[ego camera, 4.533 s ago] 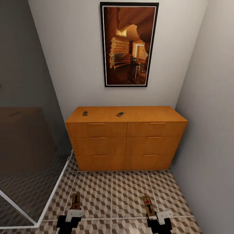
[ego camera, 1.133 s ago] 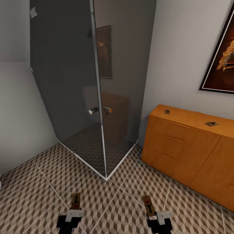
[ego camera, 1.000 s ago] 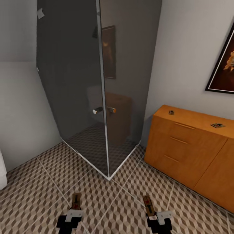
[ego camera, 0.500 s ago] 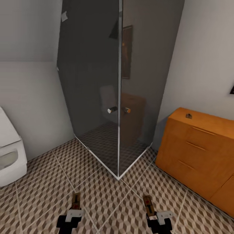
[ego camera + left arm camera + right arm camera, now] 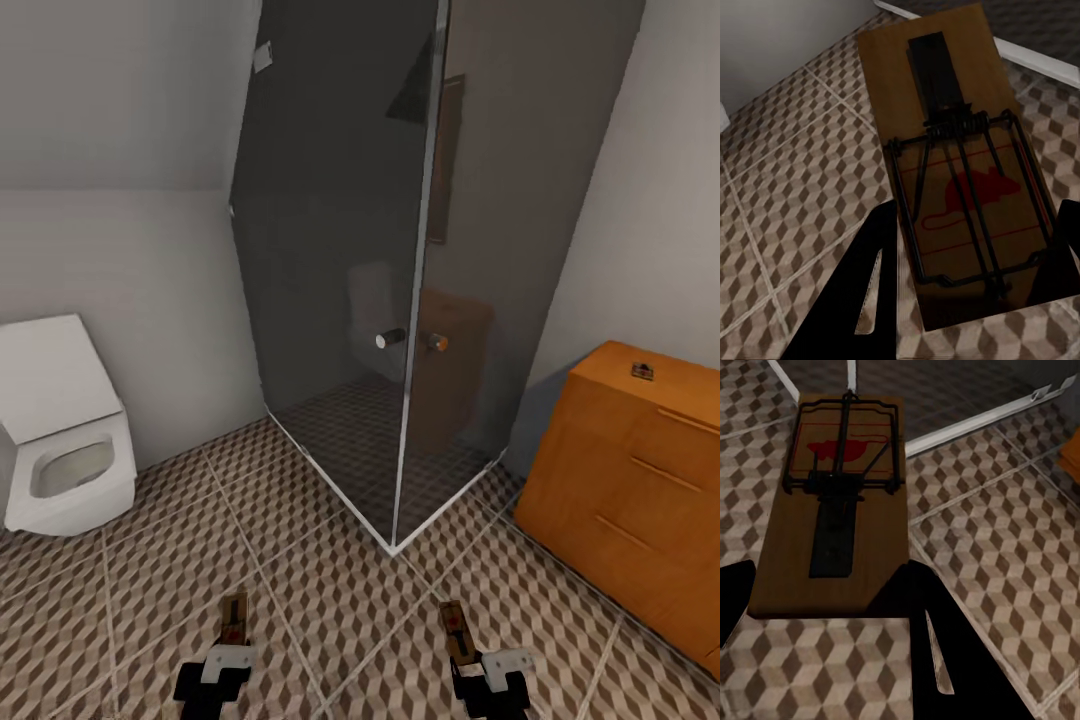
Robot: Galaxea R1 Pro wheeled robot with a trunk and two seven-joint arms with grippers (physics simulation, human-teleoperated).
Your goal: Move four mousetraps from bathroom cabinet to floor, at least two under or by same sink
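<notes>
The left gripper (image 5: 222, 668) is gripping a mousetrap (image 5: 234, 619) between its jaws, the flat wooden board lying level with its long axis pointing straight ahead, away from the robot; the right gripper (image 5: 497, 670) is clamping a second mousetrap (image 5: 455, 630) the same way, angled slightly leftward; both are hanging above the bathroom floor (image 5: 330, 590), its square tiles printed with brown and beige cubes; in the left wrist view the board (image 5: 952, 161) is showing a dark wire spring and a red mouse print; a third mousetrap (image 5: 642, 371) is lying on the flat top of the orange-brown cabinet (image 5: 640, 480) at the right; ahead, a smoked-glass shower stall (image 5: 400, 300) is standing corner-on; a white toilet (image 5: 62, 430) is sitting at the left.
</notes>
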